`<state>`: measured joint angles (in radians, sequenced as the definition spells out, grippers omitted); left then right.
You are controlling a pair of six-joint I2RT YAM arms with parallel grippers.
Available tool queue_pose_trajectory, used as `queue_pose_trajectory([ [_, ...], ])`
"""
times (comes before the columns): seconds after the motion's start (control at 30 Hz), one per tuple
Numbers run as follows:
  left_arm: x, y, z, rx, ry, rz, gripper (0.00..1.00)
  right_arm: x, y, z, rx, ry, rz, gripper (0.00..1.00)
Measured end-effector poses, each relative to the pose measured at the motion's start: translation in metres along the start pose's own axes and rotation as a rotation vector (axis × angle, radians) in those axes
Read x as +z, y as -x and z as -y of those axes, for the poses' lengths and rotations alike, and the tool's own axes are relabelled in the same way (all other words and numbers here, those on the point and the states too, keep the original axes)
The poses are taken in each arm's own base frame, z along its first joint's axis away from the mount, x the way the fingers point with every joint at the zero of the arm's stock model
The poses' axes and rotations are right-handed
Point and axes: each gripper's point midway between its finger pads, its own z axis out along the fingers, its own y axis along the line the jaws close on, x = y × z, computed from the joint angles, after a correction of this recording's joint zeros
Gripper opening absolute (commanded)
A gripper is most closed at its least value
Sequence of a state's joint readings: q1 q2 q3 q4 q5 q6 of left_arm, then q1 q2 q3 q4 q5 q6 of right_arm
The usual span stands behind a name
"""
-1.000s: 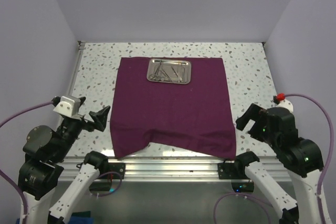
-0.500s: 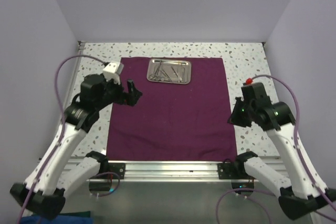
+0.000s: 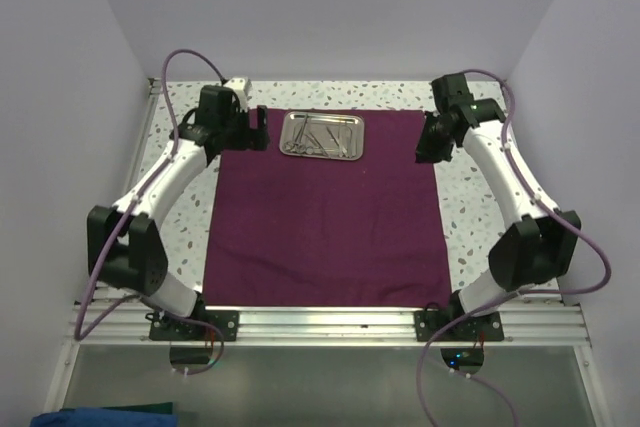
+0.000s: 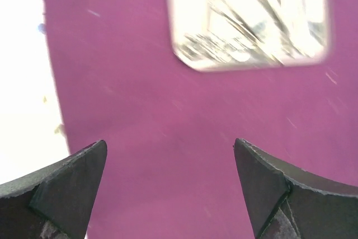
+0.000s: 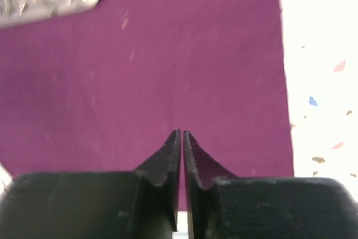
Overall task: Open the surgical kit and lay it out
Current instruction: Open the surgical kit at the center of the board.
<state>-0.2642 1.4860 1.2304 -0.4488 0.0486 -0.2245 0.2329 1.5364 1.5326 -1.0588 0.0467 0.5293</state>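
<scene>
The surgical kit's plum cloth wrap (image 3: 325,217) lies spread flat on the speckled table. Its small steel tray (image 3: 285,119) sits on the cloth's far middle, with several thin silver instruments (image 3: 318,137) piled inside. My left gripper (image 3: 257,133) hovers open over the cloth just left of the tray. In the left wrist view the left gripper (image 4: 169,142) has only cloth (image 4: 168,110) between its fingers, and the tray (image 4: 251,65) is blurred ahead. My right gripper (image 3: 424,147) is shut over the cloth's far right edge. In the right wrist view the right gripper (image 5: 182,131) holds nothing.
Bare speckled table (image 3: 185,217) borders the cloth on both sides, seen also as table (image 5: 319,54) to the right of the cloth edge. Lilac walls close in the left, right and far sides. A metal rail (image 3: 330,322) runs along the near edge.
Both arms swung from beside the cloth's middle out to the far end of the cloth. The right gripper shut. The cloth's rumpled near edge now lies straight.
</scene>
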Motion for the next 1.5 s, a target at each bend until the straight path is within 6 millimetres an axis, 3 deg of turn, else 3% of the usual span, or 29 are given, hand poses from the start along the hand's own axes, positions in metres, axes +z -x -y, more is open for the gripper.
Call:
queue_pose_trajectory([
  [0.1, 0.036, 0.014, -0.038, -0.044, 0.063, -0.012, 1.00, 0.033, 0.023, 0.019, 0.079, -0.044, -0.023, 0.00],
  [0.23, 0.070, 0.014, -0.081, -0.083, 0.126, -0.058, 1.00, 0.072, 0.031, 0.042, 0.140, -0.108, -0.082, 0.00],
  [0.27, 0.078, 0.015, -0.088, -0.089, 0.135, -0.065, 1.00, 0.081, 0.032, 0.043, 0.142, -0.119, -0.096, 0.08],
  [0.3, 0.086, 0.016, -0.092, -0.092, 0.139, -0.071, 1.00, 0.091, 0.031, 0.043, 0.144, -0.128, -0.111, 0.44],
  [0.33, 0.092, 0.016, -0.098, -0.101, 0.147, -0.077, 1.00, 0.097, 0.031, 0.042, 0.153, -0.133, -0.120, 0.60],
  [0.37, 0.096, 0.014, -0.102, -0.107, 0.146, -0.084, 1.00, 0.103, 0.030, 0.043, 0.151, -0.140, -0.130, 0.84],
  [0.43, 0.099, 0.009, -0.107, -0.124, 0.133, -0.100, 1.00, 0.111, 0.027, 0.045, 0.153, -0.149, -0.146, 0.93],
  [0.53, 0.100, 0.005, -0.117, -0.154, 0.105, -0.100, 1.00, 0.121, 0.029, 0.049, 0.157, -0.157, -0.153, 0.95],
  [0.7, 0.105, 0.001, -0.132, -0.194, 0.068, -0.092, 1.00, 0.147, 0.040, 0.069, 0.201, -0.176, -0.158, 0.92],
  [0.9, 0.126, -0.020, -0.123, -0.211, -0.004, -0.144, 1.00, 0.187, 0.043, 0.100, 0.262, -0.214, -0.194, 0.88],
  [1.1, 0.148, -0.028, -0.125, -0.224, -0.022, -0.178, 0.99, 0.205, 0.052, 0.101, 0.268, -0.212, -0.194, 0.79],
  [1.23, 0.154, -0.027, -0.129, -0.230, -0.001, -0.178, 0.95, 0.206, 0.052, 0.103, 0.274, -0.221, -0.213, 0.61],
  [1.33, 0.155, -0.030, -0.136, -0.235, 0.035, -0.188, 0.87, 0.207, 0.052, 0.107, 0.280, -0.231, -0.228, 0.34],
  [1.4, 0.156, -0.031, -0.138, -0.240, 0.048, -0.189, 0.83, 0.207, 0.052, 0.110, 0.284, -0.236, -0.236, 0.24],
  [1.5, 0.157, -0.032, -0.141, -0.249, 0.067, -0.190, 0.70, 0.209, 0.054, 0.111, 0.294, -0.229, -0.251, 0.02],
])
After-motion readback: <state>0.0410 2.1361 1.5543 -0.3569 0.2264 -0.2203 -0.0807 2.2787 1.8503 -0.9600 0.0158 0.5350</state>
